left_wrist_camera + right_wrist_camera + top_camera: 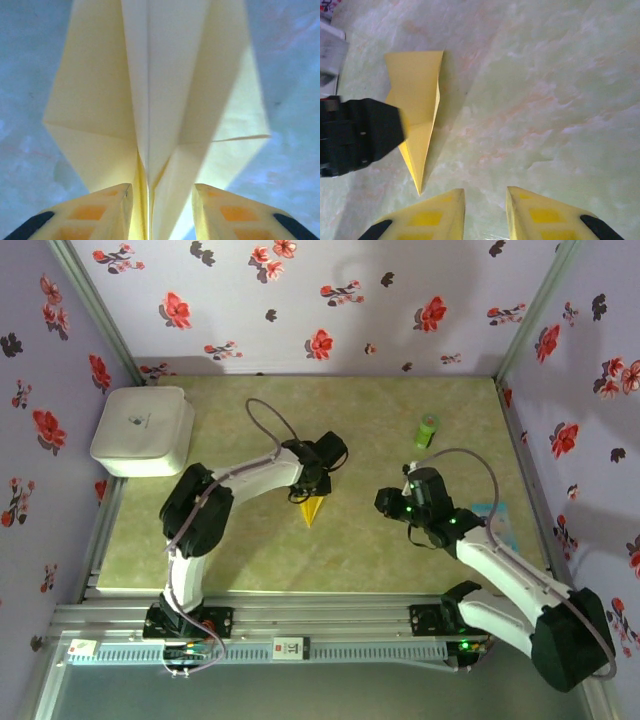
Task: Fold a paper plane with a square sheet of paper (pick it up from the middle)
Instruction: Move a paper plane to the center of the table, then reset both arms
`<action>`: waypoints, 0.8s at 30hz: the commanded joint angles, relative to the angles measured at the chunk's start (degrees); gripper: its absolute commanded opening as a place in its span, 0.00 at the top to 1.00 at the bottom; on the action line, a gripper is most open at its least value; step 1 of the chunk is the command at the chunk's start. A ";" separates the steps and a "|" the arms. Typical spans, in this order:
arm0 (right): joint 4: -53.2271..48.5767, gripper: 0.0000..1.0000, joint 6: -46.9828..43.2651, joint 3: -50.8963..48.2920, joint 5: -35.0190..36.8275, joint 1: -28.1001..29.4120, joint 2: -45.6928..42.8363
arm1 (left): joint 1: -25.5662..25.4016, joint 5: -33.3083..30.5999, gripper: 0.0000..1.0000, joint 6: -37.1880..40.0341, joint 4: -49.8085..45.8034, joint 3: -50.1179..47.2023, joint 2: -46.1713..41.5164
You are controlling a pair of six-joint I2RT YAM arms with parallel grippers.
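Not pinched, paper plane (150, 75) under open left gripper (162, 189) (centre crease)

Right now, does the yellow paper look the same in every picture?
Left wrist view: the paper plane sits very close, washed out to cream, background a bluish blur. Right wrist view: it is saturated yellow, sharp, casting a soft shadow on the table. Top view: evenly lit, plane tiny.
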 commanded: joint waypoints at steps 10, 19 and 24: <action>-12.07 0.36 -11.19 5.60 39.80 -1.49 -9.78 | 0.29 -11.42 0.54 6.29 7.70 -13.21 -19.61; 11.81 0.19 -25.07 -2.88 48.42 -8.15 1.00 | 9.73 -21.25 0.24 18.41 17.50 -27.88 -33.69; 25.81 0.18 -30.23 -5.35 45.26 -12.12 12.50 | 19.27 -24.16 0.05 24.98 24.07 -34.37 -39.93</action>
